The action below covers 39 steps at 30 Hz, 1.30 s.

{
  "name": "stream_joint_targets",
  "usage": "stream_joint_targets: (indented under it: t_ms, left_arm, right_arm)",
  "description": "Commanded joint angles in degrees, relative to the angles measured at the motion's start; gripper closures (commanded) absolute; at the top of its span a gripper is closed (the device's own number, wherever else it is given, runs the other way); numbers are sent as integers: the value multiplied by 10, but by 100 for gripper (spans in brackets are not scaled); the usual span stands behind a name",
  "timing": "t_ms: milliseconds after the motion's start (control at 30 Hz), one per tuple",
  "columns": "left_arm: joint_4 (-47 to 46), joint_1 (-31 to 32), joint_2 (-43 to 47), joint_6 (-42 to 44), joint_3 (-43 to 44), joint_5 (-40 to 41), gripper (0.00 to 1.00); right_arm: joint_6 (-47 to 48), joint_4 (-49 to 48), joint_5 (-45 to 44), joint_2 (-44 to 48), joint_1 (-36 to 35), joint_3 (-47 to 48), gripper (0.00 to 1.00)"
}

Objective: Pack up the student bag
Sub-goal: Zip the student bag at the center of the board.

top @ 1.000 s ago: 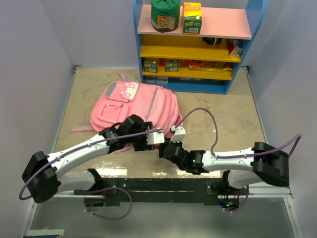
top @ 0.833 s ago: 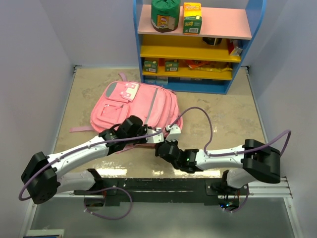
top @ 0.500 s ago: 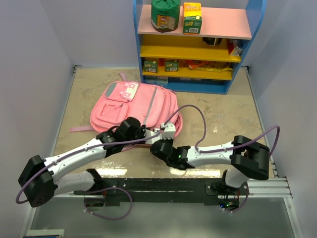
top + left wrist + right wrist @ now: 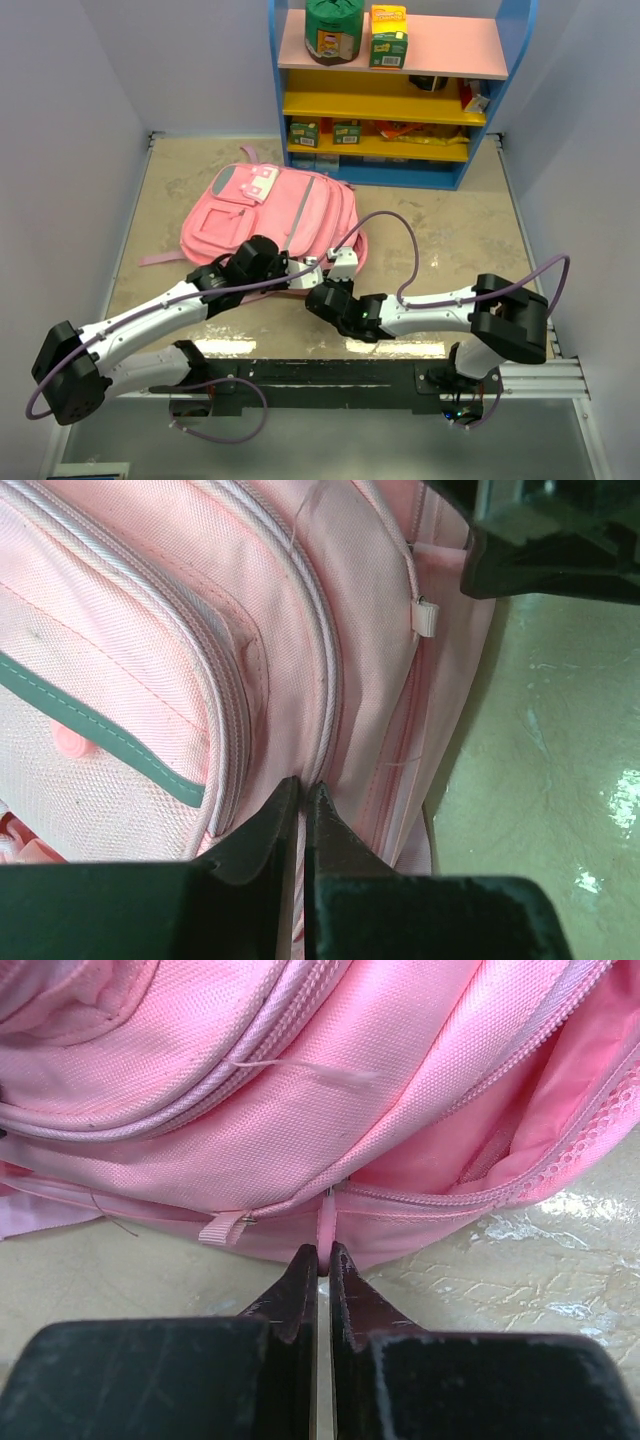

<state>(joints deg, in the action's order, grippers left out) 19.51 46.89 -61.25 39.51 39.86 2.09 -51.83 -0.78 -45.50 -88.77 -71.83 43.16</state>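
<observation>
The pink student bag [image 4: 285, 205] lies flat mid-table, front pockets to the left. At its near edge my left gripper [image 4: 297, 276] meets it; the left wrist view shows this gripper [image 4: 302, 785] shut, pinching a ridge of pink fabric along a zipper seam of the bag [image 4: 150, 630]. My right gripper [image 4: 322, 281] is right beside it. In the right wrist view the right gripper [image 4: 324, 1250] is shut on the pink zipper pull tab [image 4: 326, 1222] of the bag's [image 4: 330, 1070] main compartment. To the right of the pull the zipper gapes, showing pink lining [image 4: 560, 1080].
A blue shelf unit [image 4: 395, 90] stands at the back, close behind the bag, with a green canister [image 4: 333, 30] and a yellow-green box [image 4: 388, 35] on top. Purple walls close in left and right. Bare beige tabletop [image 4: 470, 230] lies right of the bag.
Both grippers have closed, the left on the bag's seam fabric, the right on the zipper pull. The right arm moved a little left at the bag's near edge; the bag shifted slightly left.
</observation>
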Motion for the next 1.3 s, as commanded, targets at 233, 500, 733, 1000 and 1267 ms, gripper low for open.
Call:
stream_joint_targets:
  t_ms: [233, 500, 733, 1000, 1267]
  left_arm:
    - [33, -25, 53, -6, 15, 0, 100]
    - [83, -29, 74, -3, 33, -7, 100]
    - [160, -37, 123, 22, 44, -22, 100]
    - [224, -37, 153, 74, 24, -54, 100]
    - [290, -37, 198, 159, 30, -31, 100]
  right_arm:
    - [-29, 44, -12, 134, 9, -83, 100]
    - [-42, 84, -43, 176, 9, -91, 100]
    - [-14, 89, -57, 172, 46, -84, 100]
    - [74, 46, -81, 194, 78, -56, 100]
    - [104, 36, -62, 164, 139, -43, 100]
